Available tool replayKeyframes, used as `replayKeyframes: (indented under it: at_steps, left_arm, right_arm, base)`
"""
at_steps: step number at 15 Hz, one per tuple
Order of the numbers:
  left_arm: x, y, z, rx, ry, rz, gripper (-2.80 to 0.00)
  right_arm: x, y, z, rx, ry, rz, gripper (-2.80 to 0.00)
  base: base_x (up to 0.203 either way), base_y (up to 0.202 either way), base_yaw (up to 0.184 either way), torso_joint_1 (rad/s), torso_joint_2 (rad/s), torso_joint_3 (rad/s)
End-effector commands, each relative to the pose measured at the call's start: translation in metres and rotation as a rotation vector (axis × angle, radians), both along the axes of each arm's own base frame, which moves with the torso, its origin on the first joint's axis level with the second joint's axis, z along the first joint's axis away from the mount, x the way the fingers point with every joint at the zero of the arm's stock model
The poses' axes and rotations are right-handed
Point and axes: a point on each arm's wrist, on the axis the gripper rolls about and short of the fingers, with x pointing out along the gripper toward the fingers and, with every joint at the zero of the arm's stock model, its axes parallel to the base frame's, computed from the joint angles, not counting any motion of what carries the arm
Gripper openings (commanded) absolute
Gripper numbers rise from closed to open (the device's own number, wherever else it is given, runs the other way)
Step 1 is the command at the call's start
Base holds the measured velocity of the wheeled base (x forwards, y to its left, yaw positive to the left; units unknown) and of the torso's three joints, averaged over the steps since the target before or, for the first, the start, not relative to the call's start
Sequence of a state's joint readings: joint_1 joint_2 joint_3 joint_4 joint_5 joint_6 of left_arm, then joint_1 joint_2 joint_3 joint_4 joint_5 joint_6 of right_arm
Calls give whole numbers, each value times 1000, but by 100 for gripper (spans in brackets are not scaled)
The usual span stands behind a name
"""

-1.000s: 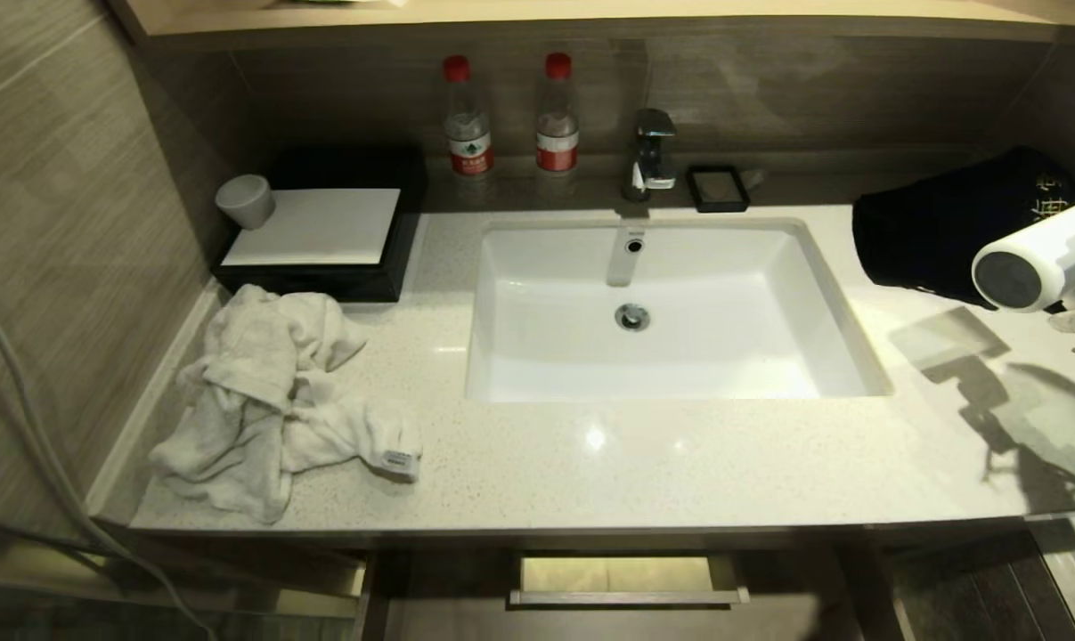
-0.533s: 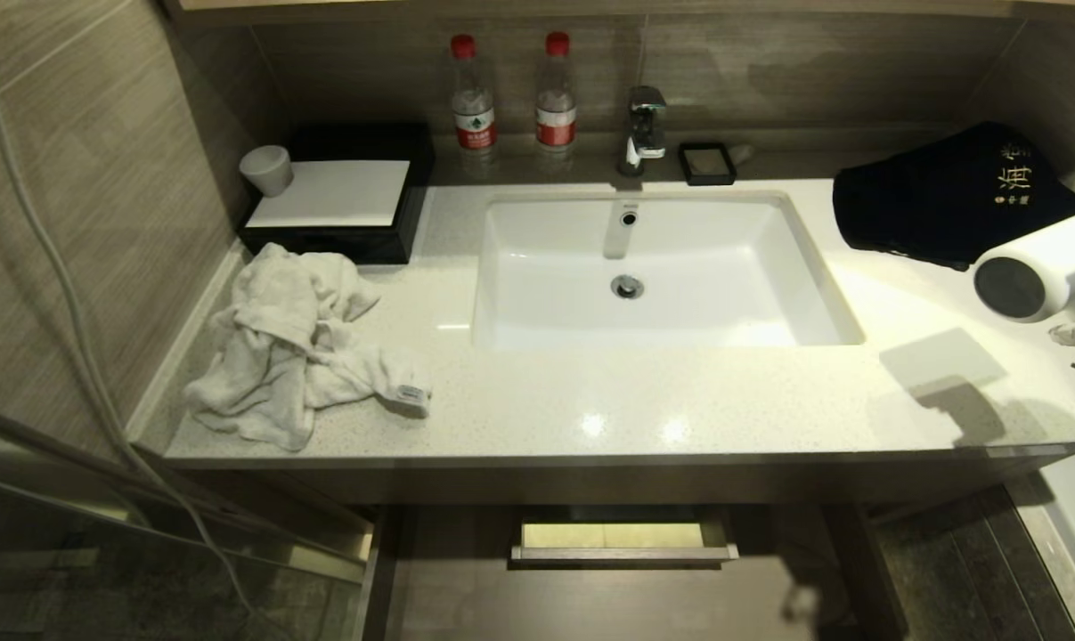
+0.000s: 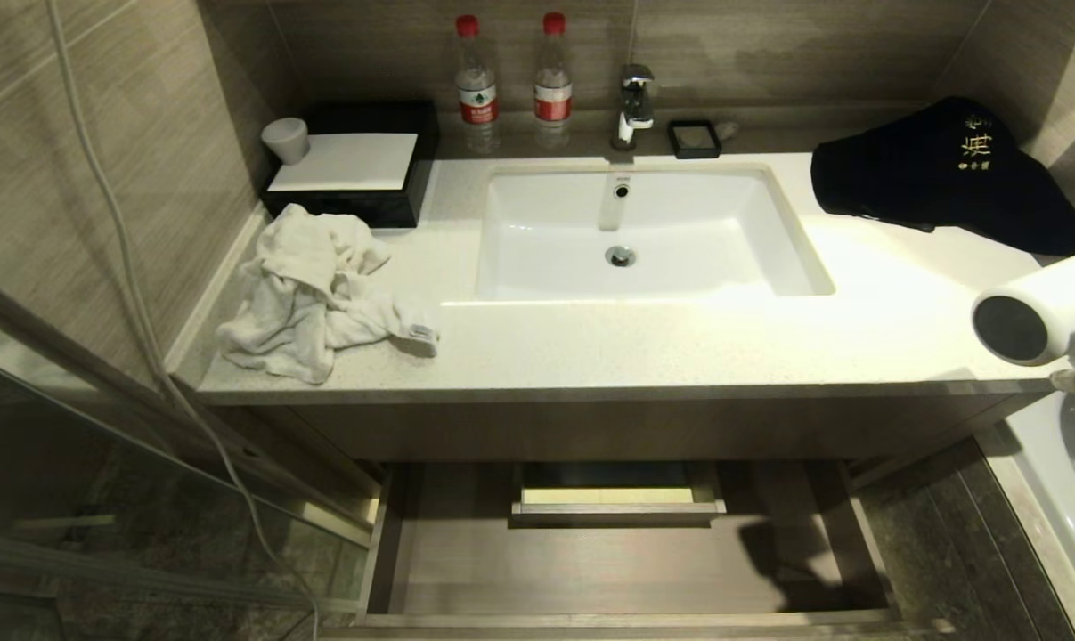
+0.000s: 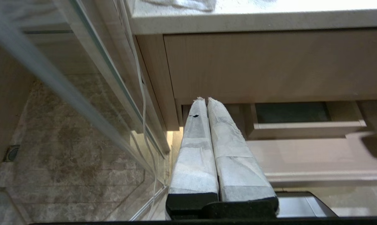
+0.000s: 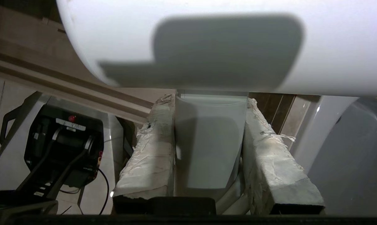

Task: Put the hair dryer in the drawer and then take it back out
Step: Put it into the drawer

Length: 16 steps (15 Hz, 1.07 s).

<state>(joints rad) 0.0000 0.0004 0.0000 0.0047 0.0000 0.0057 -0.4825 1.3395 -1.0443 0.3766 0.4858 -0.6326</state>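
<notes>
A: White dryer [image 3: 1040,307], far right of the head view, past the counter's [image 3: 662,356] right end, dark round end facing left.

B: Held?

A: Yes. Right gripper [image 5: 210,103] has both wrapped fingers [image 5: 151,150] clamped on the handle, barrel across the tips.

B: Drawer?

A: Drawer [image 3: 626,570] is pulled out under the counter, wood bottom bare, a shadow on its right side. Dryer is up and to its right, not inside.

B: Left gripper?

A: Left gripper [image 4: 206,100], fingers pressed together, holding nothing, low by the drawer's left corner.
</notes>
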Motion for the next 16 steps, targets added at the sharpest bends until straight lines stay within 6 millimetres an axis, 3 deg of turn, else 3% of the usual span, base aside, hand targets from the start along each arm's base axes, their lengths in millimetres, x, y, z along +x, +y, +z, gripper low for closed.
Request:
replayKeyframes:
  at_steps: [1, 9, 16]
  left_arm:
    - [0, 0, 0, 0, 3, 0, -280]
    - [0, 0, 0, 0, 3, 0, -280]
    - [0, 0, 0, 0, 3, 0, -280]
  right_arm:
    - [-8, 4, -2, -2, 0, 5, -280]
    - [-22, 15, -22, 0, 63, -27, -280]
    - [-41, 26, -52, 7, 108, -56, -280]
  base:
    - [0, 0, 0, -237, -10, -246]
    - [0, 0, 0, -212, -56, -259]
    - [0, 0, 0, -177, 283, 93]
